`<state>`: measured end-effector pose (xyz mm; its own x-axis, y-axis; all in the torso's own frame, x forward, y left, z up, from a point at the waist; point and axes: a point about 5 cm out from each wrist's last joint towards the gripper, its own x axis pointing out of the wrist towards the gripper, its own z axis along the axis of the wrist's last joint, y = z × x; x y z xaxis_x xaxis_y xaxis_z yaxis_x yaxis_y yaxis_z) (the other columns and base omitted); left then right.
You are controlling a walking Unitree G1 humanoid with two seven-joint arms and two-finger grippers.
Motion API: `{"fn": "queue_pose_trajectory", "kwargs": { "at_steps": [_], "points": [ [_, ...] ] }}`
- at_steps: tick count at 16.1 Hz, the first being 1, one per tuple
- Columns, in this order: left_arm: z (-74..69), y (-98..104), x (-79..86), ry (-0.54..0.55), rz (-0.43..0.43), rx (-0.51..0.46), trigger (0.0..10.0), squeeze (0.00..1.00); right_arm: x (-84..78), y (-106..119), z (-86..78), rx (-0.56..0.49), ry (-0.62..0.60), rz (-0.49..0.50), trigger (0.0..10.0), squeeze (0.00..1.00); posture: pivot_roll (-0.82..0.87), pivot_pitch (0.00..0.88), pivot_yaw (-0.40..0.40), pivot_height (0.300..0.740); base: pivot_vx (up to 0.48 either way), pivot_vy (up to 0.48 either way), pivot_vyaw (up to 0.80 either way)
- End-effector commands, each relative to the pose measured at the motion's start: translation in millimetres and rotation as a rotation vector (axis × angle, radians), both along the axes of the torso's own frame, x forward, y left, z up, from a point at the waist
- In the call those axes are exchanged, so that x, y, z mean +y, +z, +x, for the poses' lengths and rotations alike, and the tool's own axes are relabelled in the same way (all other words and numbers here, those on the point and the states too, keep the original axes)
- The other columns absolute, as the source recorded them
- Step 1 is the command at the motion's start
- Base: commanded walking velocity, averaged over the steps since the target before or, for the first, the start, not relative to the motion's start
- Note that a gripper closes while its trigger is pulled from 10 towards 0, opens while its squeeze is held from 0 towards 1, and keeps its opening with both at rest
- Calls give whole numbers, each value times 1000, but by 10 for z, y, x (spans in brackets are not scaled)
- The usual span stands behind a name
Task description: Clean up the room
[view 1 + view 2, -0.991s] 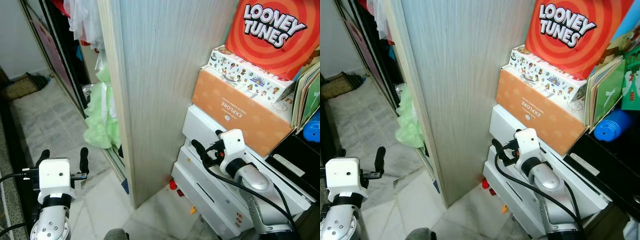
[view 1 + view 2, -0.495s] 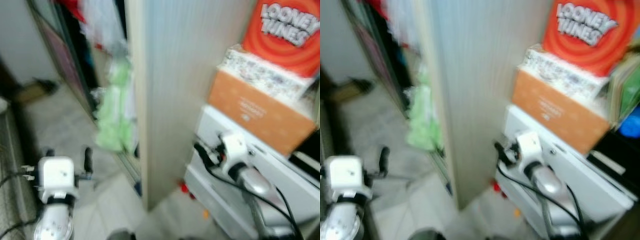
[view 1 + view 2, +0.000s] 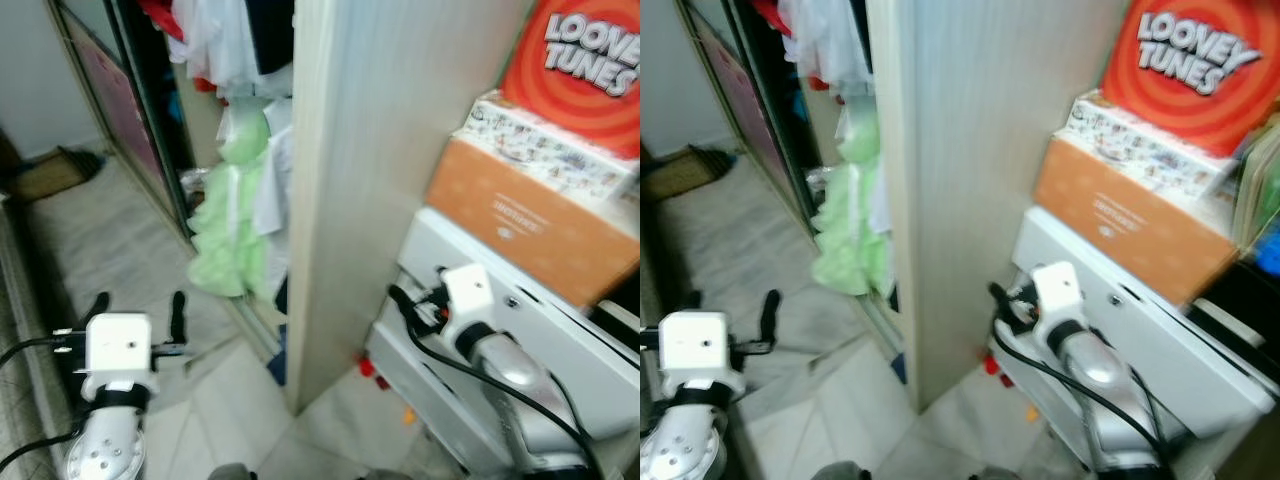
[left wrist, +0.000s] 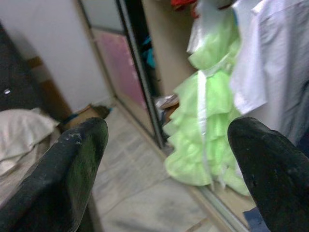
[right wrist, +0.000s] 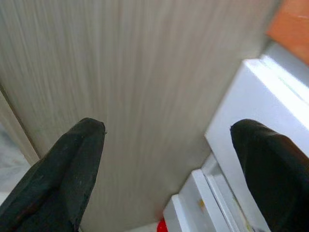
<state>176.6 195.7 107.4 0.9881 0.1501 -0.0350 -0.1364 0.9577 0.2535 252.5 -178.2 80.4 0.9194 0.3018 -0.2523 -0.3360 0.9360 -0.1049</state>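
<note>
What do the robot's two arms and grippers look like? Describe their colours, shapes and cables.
Each arm is a rounded silver tube ending in a boxy white wrist block. The left gripper and right gripper each carry two long black fingers with blunt, rounded tips. Black cables loop from the right wrist back along its arm, and thinner black cables trail off the left wrist block.

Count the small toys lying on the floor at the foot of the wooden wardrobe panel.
3: two small red toys on the tiled floor by the wooden wardrobe panel's base, and a small orange toy nearer the robot, against the white cabinet. Others may be hidden behind the right arm.
</note>
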Motion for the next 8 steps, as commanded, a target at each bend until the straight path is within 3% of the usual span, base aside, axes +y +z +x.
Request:
{"fn": "queue_pose_trajectory", "kwargs": {
  "at_steps": [1,6,8],
  "points": [
    [-20,2,8,0,11,6,10000,0,10,73,17,-33,1,6,10000,0,-6,0,-40,740,0,0,800],
    [-4,3,-26,-47,38,8,10000,0,-70,45,-22,-6,-28,-27,10000,0,-10,0,-39,740,0,0,800],
    [-137,-9,-33,-82,24,32,10000,0,-179,39,-255,40,-66,1,10000,0,-9,0,-46,740,0,0,800]
  ]
}}
